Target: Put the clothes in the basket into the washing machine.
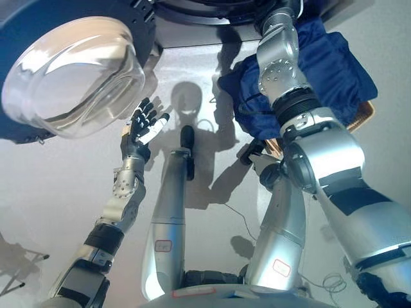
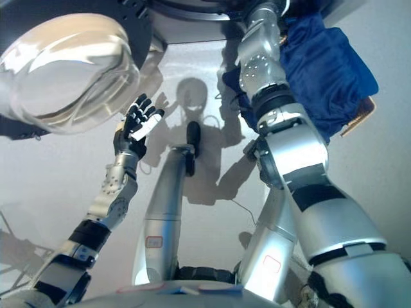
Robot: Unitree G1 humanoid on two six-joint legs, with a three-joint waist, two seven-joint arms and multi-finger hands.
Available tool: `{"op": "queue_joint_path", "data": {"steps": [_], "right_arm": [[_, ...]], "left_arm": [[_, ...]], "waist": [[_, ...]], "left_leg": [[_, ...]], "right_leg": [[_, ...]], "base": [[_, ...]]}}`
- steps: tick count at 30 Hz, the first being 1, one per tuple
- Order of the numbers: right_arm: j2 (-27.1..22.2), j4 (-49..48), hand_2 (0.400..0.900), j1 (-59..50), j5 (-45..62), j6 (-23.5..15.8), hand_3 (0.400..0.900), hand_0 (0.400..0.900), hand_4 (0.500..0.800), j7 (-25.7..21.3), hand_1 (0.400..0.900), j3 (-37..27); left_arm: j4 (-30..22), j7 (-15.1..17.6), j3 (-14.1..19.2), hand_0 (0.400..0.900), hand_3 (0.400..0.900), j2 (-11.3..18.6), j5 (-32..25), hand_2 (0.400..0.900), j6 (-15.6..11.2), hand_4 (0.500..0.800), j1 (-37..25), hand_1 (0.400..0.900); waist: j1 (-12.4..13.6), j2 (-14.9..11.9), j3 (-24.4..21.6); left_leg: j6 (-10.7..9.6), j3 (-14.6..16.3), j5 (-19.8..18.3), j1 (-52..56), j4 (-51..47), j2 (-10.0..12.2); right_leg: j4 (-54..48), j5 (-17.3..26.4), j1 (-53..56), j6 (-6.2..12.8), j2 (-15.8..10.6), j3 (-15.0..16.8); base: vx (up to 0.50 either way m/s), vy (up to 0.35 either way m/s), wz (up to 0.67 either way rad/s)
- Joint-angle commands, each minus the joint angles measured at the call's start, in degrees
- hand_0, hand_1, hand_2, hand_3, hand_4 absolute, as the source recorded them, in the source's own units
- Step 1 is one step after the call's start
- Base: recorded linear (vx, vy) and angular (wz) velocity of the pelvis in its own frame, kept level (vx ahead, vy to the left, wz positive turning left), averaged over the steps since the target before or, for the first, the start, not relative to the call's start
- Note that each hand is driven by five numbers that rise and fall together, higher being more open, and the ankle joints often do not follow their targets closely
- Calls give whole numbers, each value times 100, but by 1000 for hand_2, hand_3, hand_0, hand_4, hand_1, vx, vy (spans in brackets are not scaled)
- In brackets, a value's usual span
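Observation:
Dark blue clothes (image 1: 334, 64) are heaped in a wicker basket (image 1: 363, 114) on the floor at the upper right. The washing machine's dark opening (image 1: 205, 8) runs along the top edge. Its round glass door (image 1: 74, 74) hangs open at the upper left. My right arm reaches up past the clothes, and its hand is hidden in the opening. My left hand (image 1: 142, 125) is raised just right of the door's lower rim, with fingers spread, holding nothing.
Pale floor lies between the door and the basket. A dark stand's legs (image 1: 22, 266) show at the lower left.

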Motion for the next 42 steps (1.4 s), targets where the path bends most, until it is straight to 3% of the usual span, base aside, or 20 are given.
{"op": "queue_joint_path", "data": {"steps": [1,2,3,7,16,25,31,35,38,42], "right_arm": [[-200,162,449,64,-69,-204,449,449,529,246,449,151],[-300,214,567,15,-50,-219,567,567,600,228,567,139],[-399,268,900,-25,-38,-204,900,900,800,234,900,145],[-670,351,900,-77,-224,-15,900,900,800,358,900,403],[-790,547,900,-336,-1073,381,900,900,800,556,900,1033],[-1012,262,900,-372,-789,-28,900,900,800,372,900,896],[-1002,53,900,-165,-1175,-225,900,900,800,51,900,879],[-815,-739,900,279,-1764,-301,900,900,800,-296,900,1011],[-835,-3210,900,1617,-2611,-407,900,900,800,-496,900,1182],[-770,-4126,900,2812,-2815,-506,900,900,800,-495,900,824]], "left_arm": [[320,-181,-417,900,900,16,113,900,-397,800,204,900],[319,-215,-451,900,900,29,110,900,-411,800,212,900],[301,-250,-488,900,900,40,111,900,-419,800,202,900],[328,-345,-592,900,900,91,143,900,-397,800,176,900],[274,-475,-653,900,900,112,46,900,-367,800,178,900],[199,-476,-684,900,900,111,8,900,-399,800,244,900],[244,-362,-734,900,900,51,31,900,-443,800,176,900],[284,-173,-585,900,900,10,107,900,-461,800,188,900],[243,73,-179,900,900,-118,184,900,-387,800,284,900],[328,146,-81,900,900,-196,226,900,-378,800,435,900]], "waist": [[165,284,-1350],[202,299,-1354],[242,316,-1352],[358,334,-1333],[458,382,-1285],[489,456,-1267],[379,455,-1220],[199,403,-1153],[-233,258,-1022],[-404,231,-986]], "left_leg": [[242,227,-135,-660,11,-362],[243,218,-133,-658,19,-371],[241,214,-130,-663,24,-383],[242,201,-116,-680,59,-413],[246,199,-75,-752,113,-451],[237,167,-57,-814,153,-476],[236,196,-23,-788,106,-479],[225,224,35,-678,-20,-441],[214,298,83,-422,-322,-330],[214,345,103,-87,-642,-279]], "right_leg": [[427,-299,-1096,824,67,-212],[451,-307,-1103,829,51,-213],[467,-319,-1107,835,35,-210],[509,-315,-1088,850,-19,-224],[586,-265,-1153,854,-70,-199],[668,-284,-1211,867,-108,-160],[634,-223,-1166,877,-81,-148],[477,-129,-1040,869,12,-167],[140,-3,-746,893,188,-275],[-167,38,-396,933,307,-376]], "base": [[23,-50,21],[21,-38,18],[12,-38,17],[4,-33,12],[-9,-18,8],[4,-3,5],[1,21,-5],[-18,60,-21],[-30,92,-37],[-14,59,-23]]}}
